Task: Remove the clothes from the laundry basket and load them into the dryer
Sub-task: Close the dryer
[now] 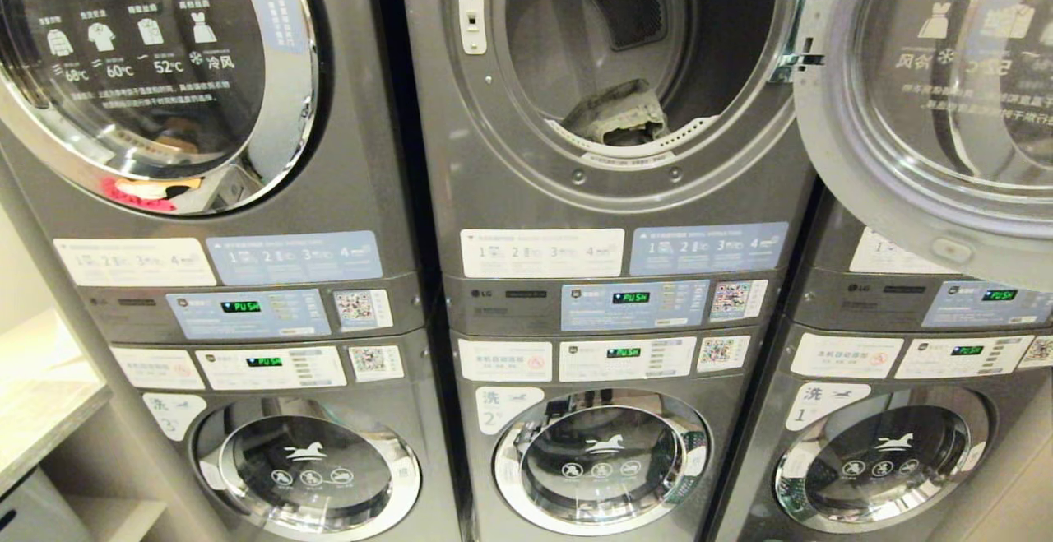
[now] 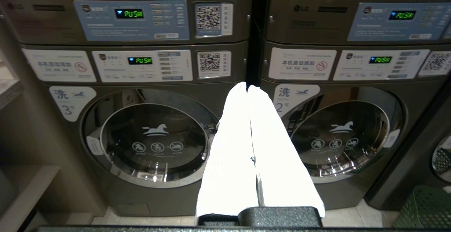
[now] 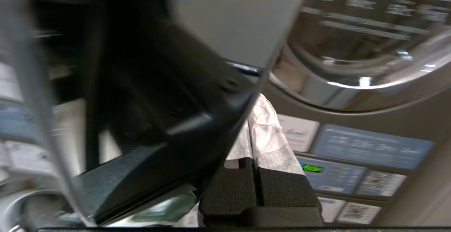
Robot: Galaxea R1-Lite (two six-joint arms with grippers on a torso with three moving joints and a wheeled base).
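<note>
Across the head view, three stacked machine columns (image 1: pixel 609 279) are standing side by side, each with a dryer above and a washer below. At top centre, the middle dryer (image 1: pixel 625 73) is standing open, its round door (image 1: pixel 930 106) swinging out to the right and overlapping the right-hand column. On the drum's front lip, a crumpled grey-and-white piece of clothing (image 1: pixel 617 114) is lying just inside the opening. The left dryer's door (image 1: pixel 156 73) is sitting closed, with something pink and yellow showing behind the lower glass. Below, the three washer doors, such as the middle one (image 1: pixel 600 460), are all sitting closed, and green "PUSH" displays (image 1: pixel 630 298) are glowing on the control panels. Neither arm is appearing in the head view.

Low before the washers marked 3 and 2, the left pincer (image 2: pixel 247 89) is pointing at the gap between them, its two white-wrapped fingers (image 2: pixel 229 154) pressing together and holding nothing. A green laundry basket (image 2: pixel 422 207) is showing at the corner of that view, on the floor by the right-hand column.

The right pincer (image 3: pixel 254 108) is closed as well, its pale fingers (image 3: pixel 271 137) meeting with nothing between them, beside a dark blurred shape and below a chromed door rim (image 3: pixel 352 84).
</note>
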